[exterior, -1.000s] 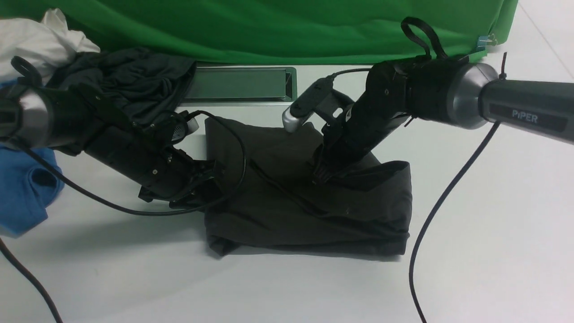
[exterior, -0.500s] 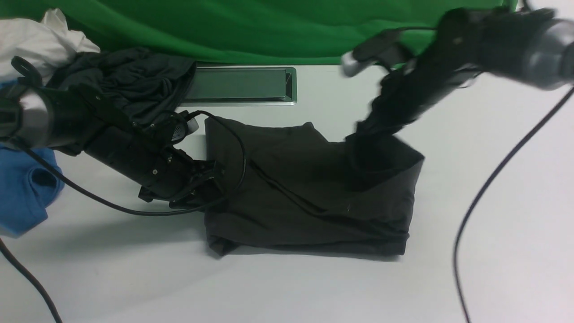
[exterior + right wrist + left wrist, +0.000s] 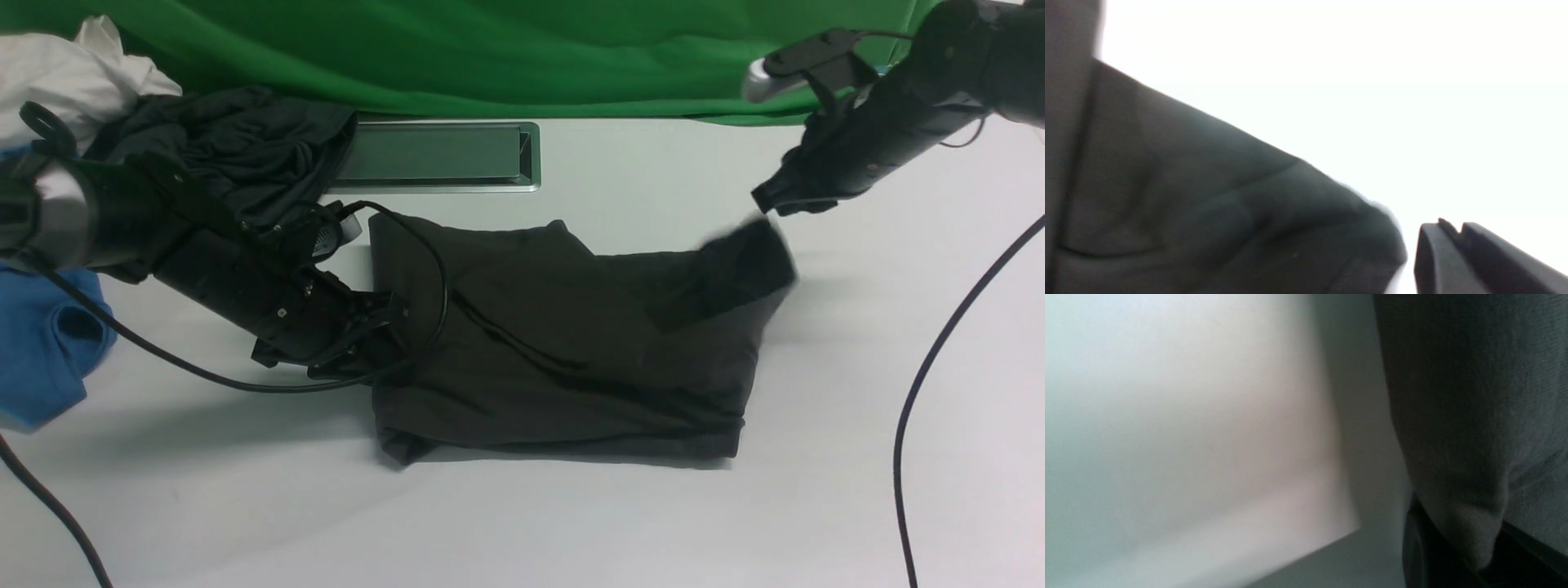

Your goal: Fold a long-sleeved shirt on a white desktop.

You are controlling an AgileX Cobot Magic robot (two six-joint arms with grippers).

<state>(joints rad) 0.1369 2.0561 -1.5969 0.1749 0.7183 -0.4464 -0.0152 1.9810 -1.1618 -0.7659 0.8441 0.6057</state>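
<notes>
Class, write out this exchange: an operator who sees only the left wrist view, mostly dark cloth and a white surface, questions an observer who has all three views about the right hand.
Operator: Where is the right hand?
Observer: The right hand hangs above the white desktop, just beyond the far right corner of the long-sleeved shirt and apart from it.
Operator: Is it holding any cloth?
Observer: No. In the right wrist view its fingers are together with nothing between them.
</notes>
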